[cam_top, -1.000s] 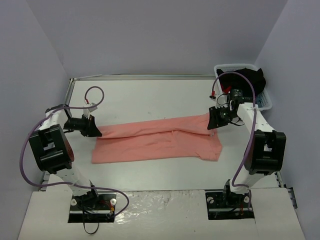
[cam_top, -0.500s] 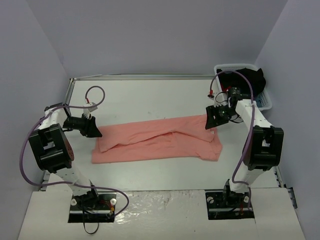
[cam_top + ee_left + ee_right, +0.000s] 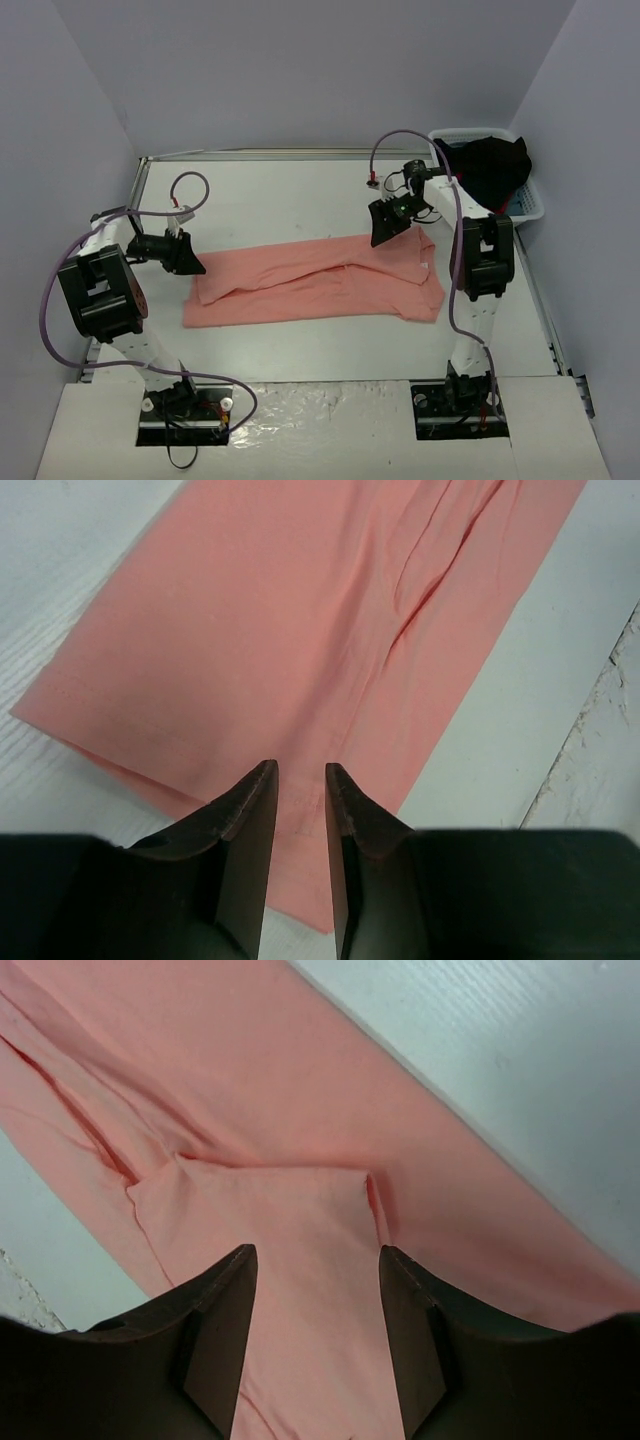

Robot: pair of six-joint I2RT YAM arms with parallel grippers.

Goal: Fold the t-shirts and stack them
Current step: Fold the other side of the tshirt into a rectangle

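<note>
**Top external view.** The plain salmon-pink short-sleeved t-shirt of thin soft cloth [image 3: 320, 282] lies flat on the white counter [image 3: 290, 195]. It forms a long band across the middle, running from near the left edge toward the right edge, and its right end is closer to the far edge. The left gripper [image 3: 188, 262] is at the left end of the band. The right gripper [image 3: 383, 232] is over the far border of the band, toward its right end. A white plastic basket [image 3: 447, 136] stands at the far right corner and holds a heap of dark cloth [image 3: 495, 165].

**Left wrist view.** The t-shirt [image 3: 280, 630] fills most of the picture. A long crease runs down its middle, and bare counter [image 3: 70, 550] shows on both sides. The left gripper [image 3: 297, 770] is over the hem. Its two dark fingers [image 3: 240, 830] are separated only by a narrow slit, and pink cloth shows through that slit. The fingers do not pinch the cloth.

**Right wrist view.** The right gripper [image 3: 315, 1252] has its jaws spread wide, with nothing between them. Below the gap lies a folded flap of the t-shirt [image 3: 280, 1210] with creases beside it.
</note>
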